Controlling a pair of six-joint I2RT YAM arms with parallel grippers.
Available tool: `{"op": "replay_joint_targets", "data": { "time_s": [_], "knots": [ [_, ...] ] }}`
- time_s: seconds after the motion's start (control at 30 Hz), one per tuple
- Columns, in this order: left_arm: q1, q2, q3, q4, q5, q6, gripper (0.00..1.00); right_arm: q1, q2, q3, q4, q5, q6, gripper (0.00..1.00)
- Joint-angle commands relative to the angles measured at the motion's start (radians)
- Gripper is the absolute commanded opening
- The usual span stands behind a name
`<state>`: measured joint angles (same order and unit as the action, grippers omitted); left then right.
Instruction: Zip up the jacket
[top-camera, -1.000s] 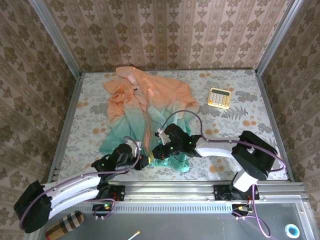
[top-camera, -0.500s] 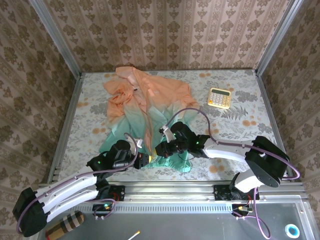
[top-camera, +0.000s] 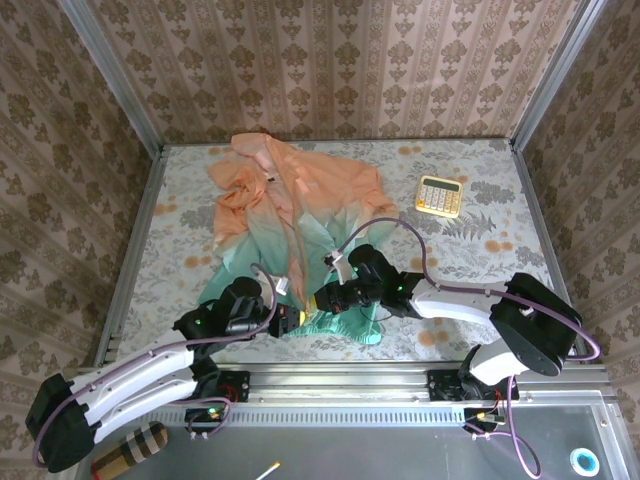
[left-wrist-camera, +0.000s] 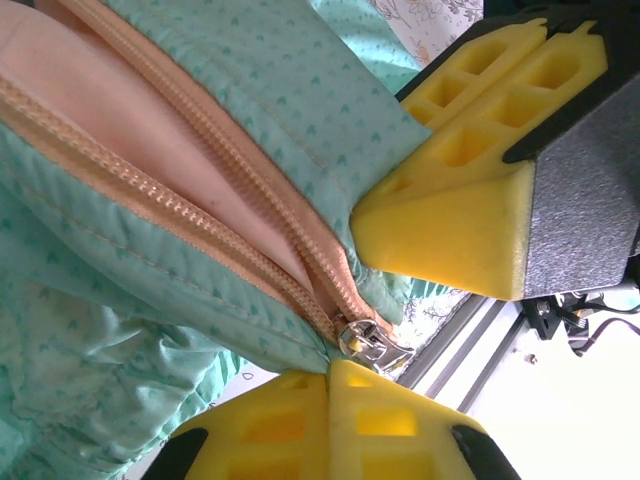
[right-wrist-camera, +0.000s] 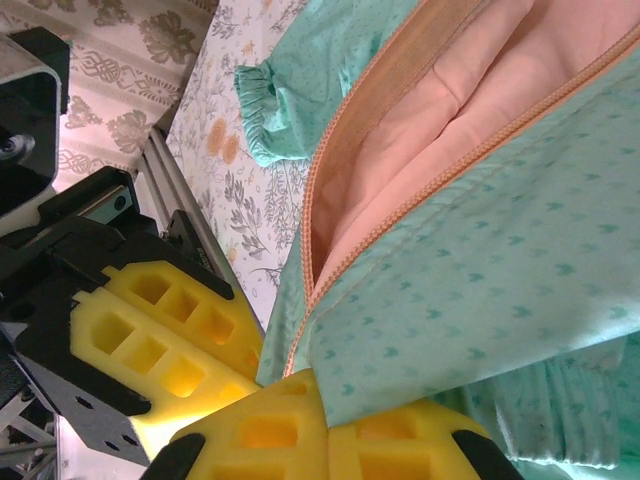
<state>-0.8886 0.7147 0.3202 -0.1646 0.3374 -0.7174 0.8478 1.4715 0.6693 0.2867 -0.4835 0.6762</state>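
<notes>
On the bench (top-camera: 480, 250): the jacket (top-camera: 300, 200) lies spread out, peach hood toward the far wall and mint hem toward me. Its front is open along most of the zipper (left-wrist-camera: 200, 215).
Near hem: both grippers meet at the bottom end of the zipper, very close to each other.
Left gripper (top-camera: 291, 320): the jaws are clenched on the jacket at the foot of the zipper. The metal slider (left-wrist-camera: 365, 342) sits right at their tips, where the two rows of teeth come together. I cannot tell whether the pull tab is pinched as well.
Right gripper (top-camera: 322, 298): the jaws are clenched on the mint cloth just beside the teeth.
Step in hand: as I judge it, the slider is about to be started up the track, with the hem pinned as the anchor.
Doing it well: I would use one grip as a fixed anchor and draw the hem lightly toward me so the tape runs taut. The slider should then travel straight along the teeth toward the hood, low over the bench rather than lifted.
Watch for: the pink lining lies right next to the teeth and could feed into the slider. The cloth looks thin and slick, so it may slip or bunch.
Pace: slow, with the pull in line with the track.
Calculator (top-camera: 438, 195): well apart from the work.
</notes>
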Motion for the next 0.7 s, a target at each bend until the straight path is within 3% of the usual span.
{"op": "replay_joint_targets", "data": {
  "time_s": [0.0,0.07,0.27,0.4,0.67],
  "knots": [
    [-0.004,-0.008,0.048,-0.045,0.062,0.042,0.00,-0.013,-0.028,-0.003,0.109,0.008,0.005,0.00],
    [0.001,-0.025,0.052,-0.056,0.050,0.044,0.00,-0.015,-0.029,-0.012,0.126,0.005,0.008,0.00],
    [0.050,-0.126,0.043,-0.072,0.049,0.015,0.33,-0.019,-0.045,-0.044,0.167,0.009,0.020,0.00],
    [0.081,-0.211,0.035,-0.100,0.025,-0.023,0.49,-0.019,-0.054,-0.058,0.176,0.017,0.023,0.00],
    [0.074,-0.341,-0.066,-0.018,-0.069,-0.225,0.54,-0.019,-0.045,-0.072,0.218,0.025,0.051,0.00]
  ]
}}
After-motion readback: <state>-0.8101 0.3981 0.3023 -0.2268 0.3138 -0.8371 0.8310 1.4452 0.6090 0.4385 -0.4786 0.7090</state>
